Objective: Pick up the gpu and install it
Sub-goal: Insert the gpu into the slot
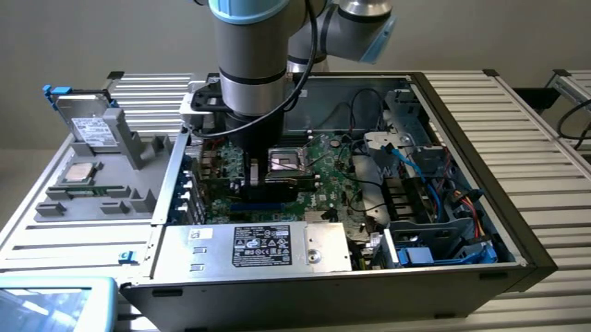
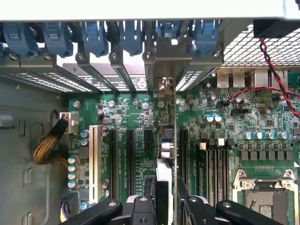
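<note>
- The pincer (image 2: pixel 165 201) is closed narrow on the gpu (image 2: pixel 168 136), holding it on edge.
- The gpu hangs straight below it, long axis along the motherboard (image 2: pixel 131 112) slots, bracket at the case (image 2: pixel 262 47) wall.

Back wall (image 1: pixel 111 34): plain, pale grey-beige, unmarked, evenly toned across its width.

Work table (image 1: pixel 544 207): top built of ribbed silver metal slats lying side by side, with small dark caps at the two far corners.

Second table (image 1: pixel 577 79): same slatted build, at the exterior view's far right, separated from the first by a dark gap (image 1: pixel 533 97).

Blue-framed glossy panel (image 1: pixel 51 304): at the near corner on the exterior view's left, catching a pale reflection.

Light: even and diffuse. Shadows are soft, and there is a mild sheen on the slats.
</note>
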